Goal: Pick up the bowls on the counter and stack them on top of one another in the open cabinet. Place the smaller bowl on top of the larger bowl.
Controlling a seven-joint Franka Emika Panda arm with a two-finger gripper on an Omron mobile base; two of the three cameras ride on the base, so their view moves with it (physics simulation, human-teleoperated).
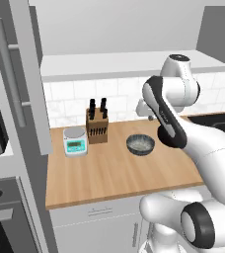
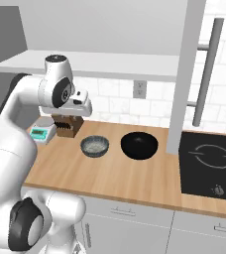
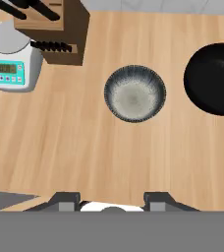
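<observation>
A small dark grey bowl (image 3: 134, 93) with a pale speckled inside stands upright on the wooden counter (image 3: 84, 147). It also shows in both base views (image 1: 140, 144) (image 2: 94, 146). To its right sits a larger black bowl (image 2: 139, 145) (image 3: 214, 78), apart from it. My gripper (image 3: 111, 202) hangs open and empty high above the counter, looking straight down, with the small bowl just ahead of its fingertips. The open cabinet's white floor panel (image 1: 109, 64) (image 2: 95, 64) runs above the counter.
A knife block (image 1: 97, 126) (image 3: 55, 29) and a white kitchen scale (image 1: 75, 141) (image 3: 13, 64) stand at the back left. Beside the large bowl hangs the tall grey cabinet door (image 2: 187, 74) with its bar handle (image 2: 206, 69). A black cooktop (image 2: 209, 163) lies at right.
</observation>
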